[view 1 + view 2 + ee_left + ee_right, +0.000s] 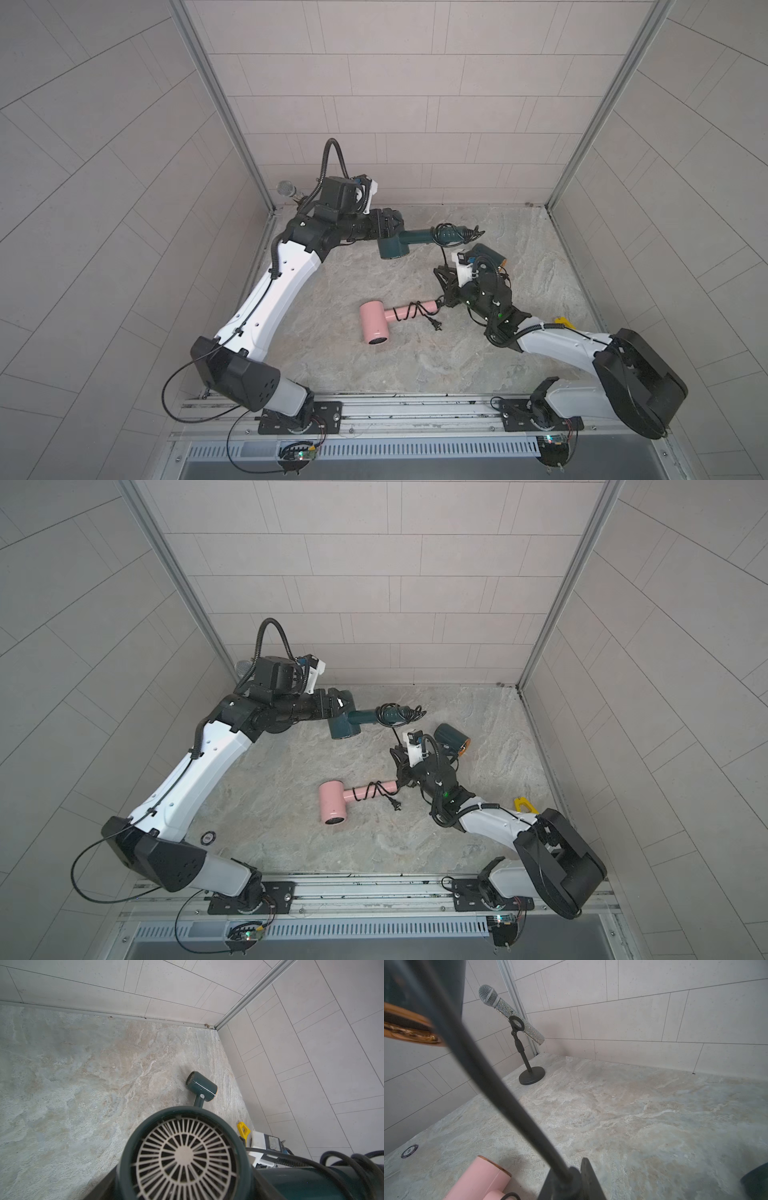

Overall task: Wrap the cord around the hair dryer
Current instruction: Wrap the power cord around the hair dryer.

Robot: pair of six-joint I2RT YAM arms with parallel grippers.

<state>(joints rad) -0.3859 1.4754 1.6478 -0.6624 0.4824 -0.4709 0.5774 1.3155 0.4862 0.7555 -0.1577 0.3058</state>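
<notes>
Top views, left gripper (390,226) clamping teal dryer (415,237), right gripper (440,274) pinching cord (435,235)

Hair dryers, three: pink dryer (375,324) mid-frame, green dryer (394,248) above it, second green dryer (451,734) right of centre. One microphone (510,1015) on stand, one yellow object (562,321), one round disc (207,838). Arms, two: left arm (274,299), right arm (557,345).

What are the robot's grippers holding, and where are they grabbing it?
The left gripper holds the dark green hair dryer by its head. The right gripper pinches that dryer's black cord partway along, stretched tight.
</notes>
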